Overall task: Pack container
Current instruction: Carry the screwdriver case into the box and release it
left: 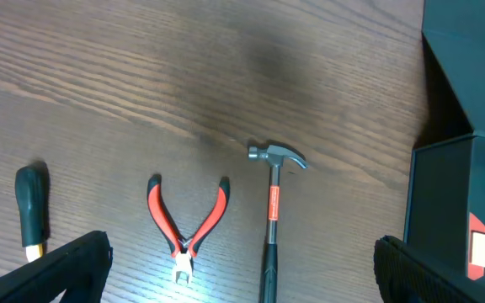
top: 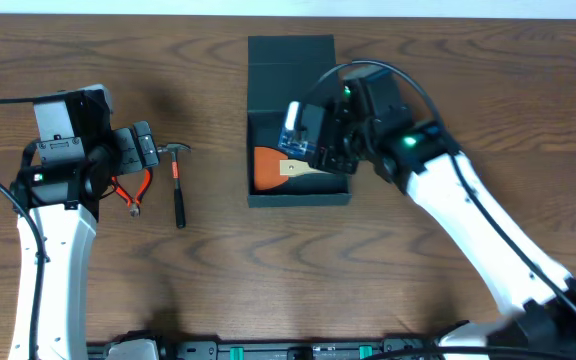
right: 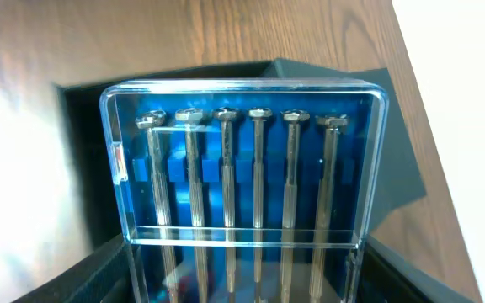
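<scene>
The dark container (top: 263, 198) stands at the table's middle back, its flap lid (top: 290, 50) open and lying flat behind it. An orange scraper with a tan handle (top: 268, 165) lies inside. My right gripper (top: 303, 135) is shut on a clear plastic case of several precision screwdrivers (right: 242, 177) and holds it over the container's opening (right: 78, 101). My left gripper (left: 238, 269) is open and empty, above red-handled pliers (left: 188, 227) and a small hammer (left: 272, 210). The container's side shows in the left wrist view (left: 445, 210).
A green-handled screwdriver (left: 32, 206) lies left of the pliers. In the overhead view the hammer (top: 178, 180) and the pliers (top: 133, 190) lie on the wooden table just right of the left arm.
</scene>
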You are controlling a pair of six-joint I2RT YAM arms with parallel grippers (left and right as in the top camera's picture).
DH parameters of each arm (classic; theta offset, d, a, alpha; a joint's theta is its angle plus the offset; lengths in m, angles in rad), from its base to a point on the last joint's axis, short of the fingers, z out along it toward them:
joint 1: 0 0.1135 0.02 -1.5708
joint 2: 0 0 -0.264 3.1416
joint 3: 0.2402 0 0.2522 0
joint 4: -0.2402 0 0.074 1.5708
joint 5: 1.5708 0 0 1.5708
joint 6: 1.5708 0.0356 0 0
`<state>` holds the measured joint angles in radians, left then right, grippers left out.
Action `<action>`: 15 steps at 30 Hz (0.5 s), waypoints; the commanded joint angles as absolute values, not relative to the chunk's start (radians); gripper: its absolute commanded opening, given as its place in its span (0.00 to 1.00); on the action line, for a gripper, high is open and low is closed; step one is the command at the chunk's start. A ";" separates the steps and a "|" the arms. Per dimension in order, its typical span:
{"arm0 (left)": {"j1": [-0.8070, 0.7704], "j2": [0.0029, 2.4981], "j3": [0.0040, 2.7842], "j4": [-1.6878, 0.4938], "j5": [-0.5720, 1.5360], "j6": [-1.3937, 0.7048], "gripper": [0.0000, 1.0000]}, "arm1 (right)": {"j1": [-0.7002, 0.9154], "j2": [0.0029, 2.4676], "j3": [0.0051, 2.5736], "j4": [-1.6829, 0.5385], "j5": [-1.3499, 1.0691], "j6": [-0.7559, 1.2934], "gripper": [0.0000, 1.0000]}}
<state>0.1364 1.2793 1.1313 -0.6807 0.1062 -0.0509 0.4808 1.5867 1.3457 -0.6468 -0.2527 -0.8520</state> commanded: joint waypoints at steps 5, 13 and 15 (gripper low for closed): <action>0.141 1.281 1.156 -0.681 0.120 -0.041 0.98 | 0.483 1.769 1.360 -0.498 -0.278 -0.976 0.01; 0.141 1.282 1.156 -0.681 0.120 -0.041 0.98 | 0.477 1.928 1.360 -0.411 -0.278 -0.977 0.01; 0.141 1.282 1.156 -0.681 0.120 -0.041 0.98 | 0.474 1.950 1.360 -0.412 -0.278 -0.977 0.01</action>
